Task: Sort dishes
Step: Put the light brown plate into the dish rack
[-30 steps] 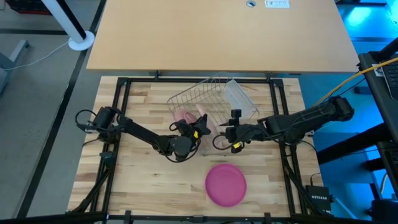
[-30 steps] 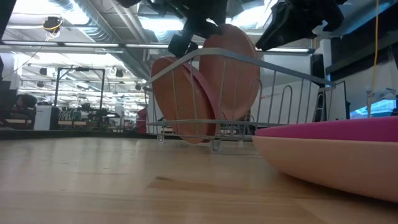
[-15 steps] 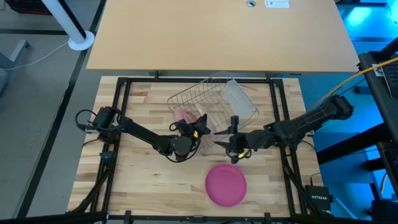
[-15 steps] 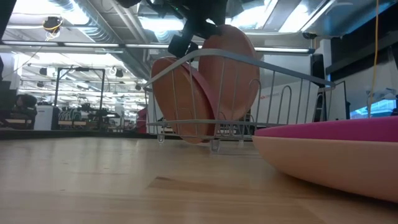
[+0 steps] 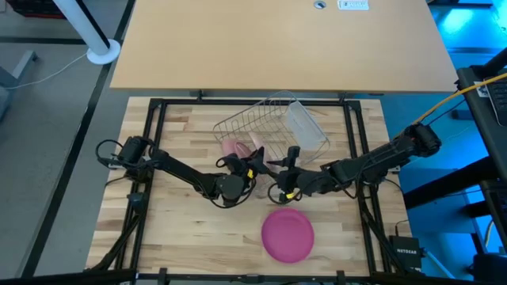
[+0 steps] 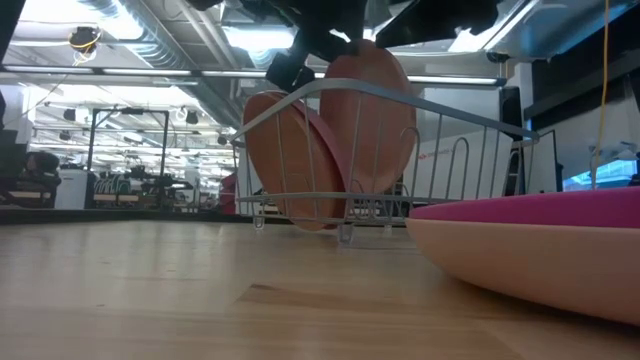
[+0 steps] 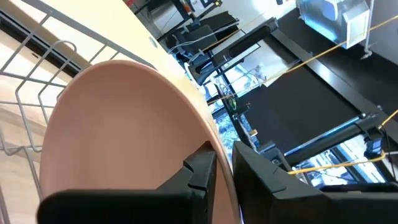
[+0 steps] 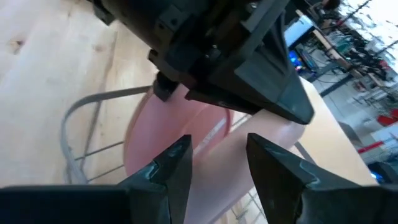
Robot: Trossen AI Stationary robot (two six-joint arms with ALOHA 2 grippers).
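A silver wire rack (image 5: 255, 120) stands at the table's middle. A tan-brown plate (image 6: 285, 160) stands on edge in it, leaning on the wires. My left gripper (image 5: 252, 168) is shut on a peach plate (image 6: 372, 115) that stands upright in the rack's near end. My right gripper (image 5: 275, 176) is open and empty, close beside the left gripper and that plate; its fingers (image 8: 177, 165) face the plates. A magenta plate (image 5: 287, 234) lies flat on the table nearer the front edge. My left gripper pinches the peach plate's upper rim (image 7: 222, 163) between its two fingers, one finger on each face. The fingers come level from the table's left. The plate stands upright on edge, its lower part inside the rack (image 6: 375, 185).
A clear plastic box-shaped holder sits at the rack's right side. A black frame (image 5: 154, 127) runs around the wooden table top. Bare wood lies at the near left (image 5: 182, 229). The magenta plate fills the low view's right (image 6: 540, 212).
My right gripper has gone toward the table's left edge, closing in on my left gripper and the held plate. The peach plate and the left gripper have kept still.
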